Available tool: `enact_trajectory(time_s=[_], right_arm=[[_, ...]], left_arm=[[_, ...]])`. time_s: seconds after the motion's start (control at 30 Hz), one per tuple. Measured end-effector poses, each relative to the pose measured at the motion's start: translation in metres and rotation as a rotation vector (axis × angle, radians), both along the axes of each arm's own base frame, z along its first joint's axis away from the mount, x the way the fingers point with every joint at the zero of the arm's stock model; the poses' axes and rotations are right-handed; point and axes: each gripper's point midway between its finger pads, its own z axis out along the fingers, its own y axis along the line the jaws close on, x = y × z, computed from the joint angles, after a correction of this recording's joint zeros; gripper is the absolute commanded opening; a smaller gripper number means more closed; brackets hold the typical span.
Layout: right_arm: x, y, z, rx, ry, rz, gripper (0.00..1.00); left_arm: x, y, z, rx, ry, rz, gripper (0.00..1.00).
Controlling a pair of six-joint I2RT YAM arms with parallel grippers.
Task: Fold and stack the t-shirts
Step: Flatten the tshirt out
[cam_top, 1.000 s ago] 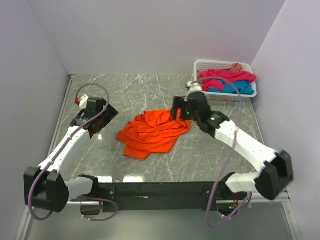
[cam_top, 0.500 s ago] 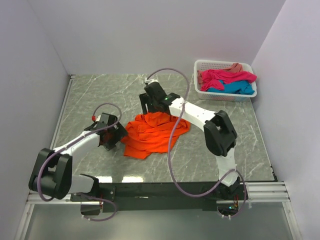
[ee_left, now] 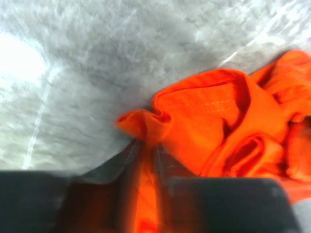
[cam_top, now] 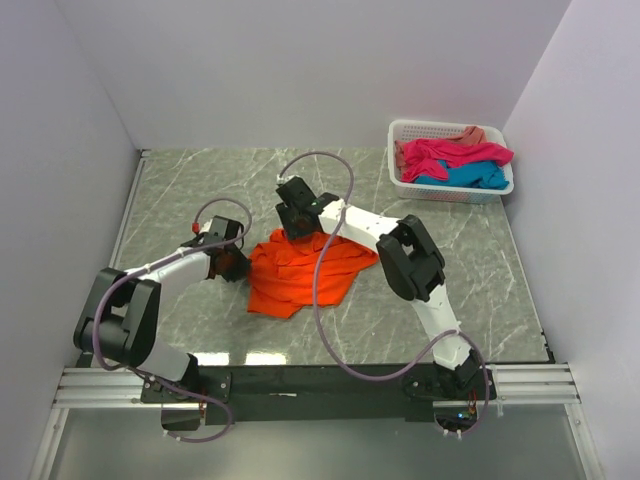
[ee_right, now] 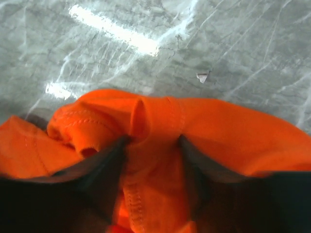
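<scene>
The orange t-shirt (cam_top: 300, 272) lies crumpled in the middle of the table. My left gripper (cam_top: 236, 262) is at its left edge. In the left wrist view my left gripper (ee_left: 148, 148) is shut on a pinched fold of the orange t-shirt (ee_left: 218, 111). My right gripper (cam_top: 297, 222) is at the shirt's far edge. In the right wrist view my right gripper (ee_right: 153, 141) is still closing its jaws around a thick bunch of the orange t-shirt (ee_right: 233, 131). A magenta t-shirt (cam_top: 455, 152), a turquoise t-shirt (cam_top: 470, 177) and a salmon t-shirt (cam_top: 472, 133) are heaped in the basket.
The white slotted basket (cam_top: 420, 126) stands at the back right corner of the grey marble table (cam_top: 200, 190). Pale walls close in the table on the left, back and right. The right arm's cable loops over the shirt.
Both arms swung in from the sides to the orange t-shirt. Both grippers, open a second ago, have come down onto its cloth, the left shut at the left edge, the right still closing at the far edge.
</scene>
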Motion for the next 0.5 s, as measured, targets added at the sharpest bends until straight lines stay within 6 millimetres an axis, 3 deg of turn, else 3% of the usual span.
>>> enact_trajectory(time_s=[0.03, 0.07, 0.1, 0.23, 0.33, 0.43, 0.5], right_arm=[[0.001, 0.001, -0.002, -0.001, 0.0, -0.002, 0.35], [0.002, 0.0, -0.004, -0.007, 0.0, -0.002, 0.19], [0.002, -0.001, -0.005, -0.011, -0.002, -0.006, 0.15], [0.008, -0.007, -0.001, -0.025, -0.033, -0.056, 0.03], [0.008, -0.021, 0.01, -0.045, -0.071, -0.097, 0.0], [0.004, -0.04, 0.041, -0.054, -0.134, -0.146, 0.0], [0.0, -0.055, 0.078, -0.038, -0.199, -0.184, 0.0]], left_arm=[[0.001, 0.001, -0.001, 0.003, 0.004, 0.007, 0.03], [0.002, 0.002, -0.002, 0.012, 0.008, 0.01, 0.01], [0.002, 0.003, -0.002, 0.022, 0.011, 0.01, 0.01], [0.007, 0.009, 0.007, 0.06, -0.005, 0.028, 0.01], [0.017, 0.013, 0.029, 0.078, -0.065, 0.05, 0.01], [0.031, 0.017, 0.071, 0.085, -0.183, 0.078, 0.01], [0.037, 0.021, 0.102, 0.091, -0.262, 0.102, 0.01]])
